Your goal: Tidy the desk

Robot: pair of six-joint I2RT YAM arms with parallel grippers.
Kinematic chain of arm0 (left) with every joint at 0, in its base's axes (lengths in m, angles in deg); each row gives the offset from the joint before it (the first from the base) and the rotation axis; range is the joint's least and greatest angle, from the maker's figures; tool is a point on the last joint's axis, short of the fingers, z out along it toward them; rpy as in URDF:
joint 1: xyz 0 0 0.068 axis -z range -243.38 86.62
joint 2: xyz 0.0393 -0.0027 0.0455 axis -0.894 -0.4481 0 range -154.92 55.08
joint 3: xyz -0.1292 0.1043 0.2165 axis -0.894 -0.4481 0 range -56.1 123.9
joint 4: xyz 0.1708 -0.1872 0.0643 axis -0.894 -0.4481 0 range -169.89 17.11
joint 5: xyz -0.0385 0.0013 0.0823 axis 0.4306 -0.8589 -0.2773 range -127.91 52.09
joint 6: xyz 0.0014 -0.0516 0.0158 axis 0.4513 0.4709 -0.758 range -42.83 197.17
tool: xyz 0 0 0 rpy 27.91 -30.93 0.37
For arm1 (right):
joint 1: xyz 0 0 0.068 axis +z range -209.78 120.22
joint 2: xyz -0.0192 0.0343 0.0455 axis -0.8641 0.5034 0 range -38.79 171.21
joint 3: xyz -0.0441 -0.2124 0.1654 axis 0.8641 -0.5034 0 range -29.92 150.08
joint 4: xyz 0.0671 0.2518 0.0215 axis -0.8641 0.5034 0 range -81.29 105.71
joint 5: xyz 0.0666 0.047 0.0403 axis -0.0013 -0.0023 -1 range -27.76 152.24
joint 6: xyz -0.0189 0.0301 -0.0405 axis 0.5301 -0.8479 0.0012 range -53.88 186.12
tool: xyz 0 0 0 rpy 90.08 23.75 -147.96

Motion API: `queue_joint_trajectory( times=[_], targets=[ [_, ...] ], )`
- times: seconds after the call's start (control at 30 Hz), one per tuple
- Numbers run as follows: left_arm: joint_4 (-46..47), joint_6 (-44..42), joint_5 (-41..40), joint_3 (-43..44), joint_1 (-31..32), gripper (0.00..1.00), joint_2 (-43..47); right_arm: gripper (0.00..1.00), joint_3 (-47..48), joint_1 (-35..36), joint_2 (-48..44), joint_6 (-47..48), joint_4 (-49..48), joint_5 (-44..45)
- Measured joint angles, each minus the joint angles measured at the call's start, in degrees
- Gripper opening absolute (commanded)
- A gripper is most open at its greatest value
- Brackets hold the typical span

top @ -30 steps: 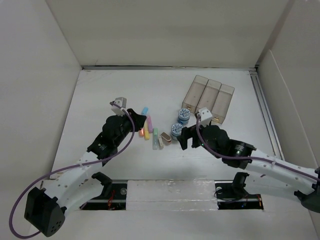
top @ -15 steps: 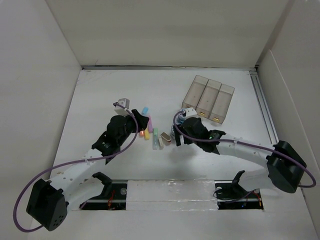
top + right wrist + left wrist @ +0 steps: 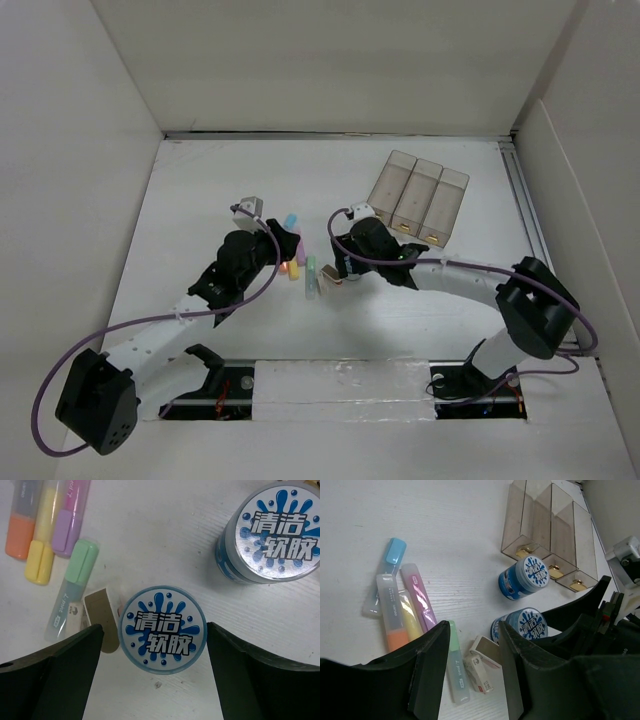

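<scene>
Right wrist view: the white worktop [image 3: 150, 535] lies under everything, and near its middle a blue-lidded jar [image 3: 162, 629] stands with a small tan block [image 3: 100, 614] just beside it. That block sits so close that a closing finger could catch it and skew the jar, I judge. The right tool [image 3: 154, 640] straddles the jar, fingers wide apart and gripping nothing, while the left tool [image 3: 472, 650] hangs apart and empty over a green highlighter [image 3: 456, 670].

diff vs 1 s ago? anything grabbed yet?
Right claw swung leftward and now hangs open astride the nearer blue tub, not gripping it. Left claw barely shifted, open by the highlighters. Nothing grabbed or released. Far tub, highlighters, bin unmoved.
</scene>
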Motion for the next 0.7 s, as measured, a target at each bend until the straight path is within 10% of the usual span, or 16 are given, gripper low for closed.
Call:
queue_joint_trajectory(
  times=[0.33, 0.7],
  targets=[
    [1.46, -1.25, -0.07, -0.11, 0.00, 0.38, -1.68, 0.48, 0.96, 0.09, 2.71, -0.48, 0.20, 4.31],
    [4.76, -3.39, -0.98, -2.12, 0.02, 0.37, 1.33, 0.48, 9.35, -6.93, -9.88, 1.42, 1.77, 3.61]
  ],
)
